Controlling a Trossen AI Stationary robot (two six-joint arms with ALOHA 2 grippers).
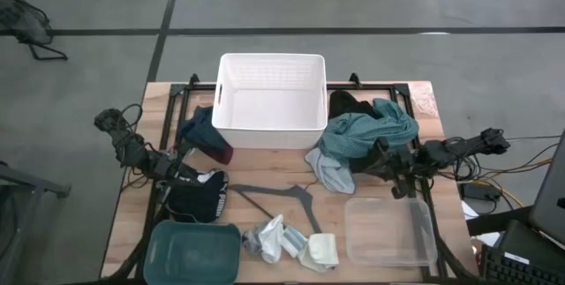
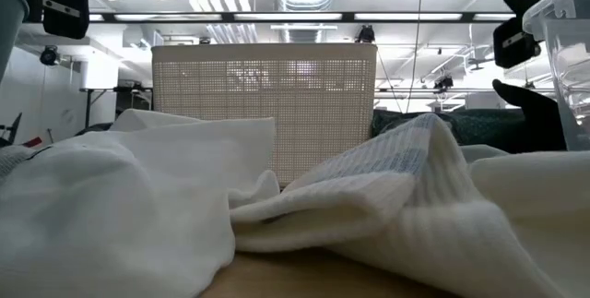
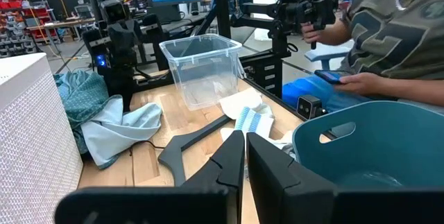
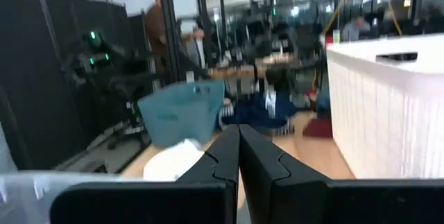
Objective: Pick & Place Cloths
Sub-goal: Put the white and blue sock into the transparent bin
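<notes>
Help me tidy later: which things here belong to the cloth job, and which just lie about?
Job: teal cloth, navy cloth, maroon cloth, white pieces, basket.
Lying about: hanger, teal bin, clear tub.

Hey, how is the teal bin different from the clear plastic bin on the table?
The teal bin is opaque with a dark blue-green wall; the clear plastic bin is see-through, so the wood shows through it. The teal bin sits at the table's front left, beside the left arm; the clear plastic bin sits at the front right, beside the right arm. The teal bin shows a cut-out handle slot in the left wrist view; none is visible on the clear plastic bin. Both stand upright, open-topped, with no cloths inside.
</notes>
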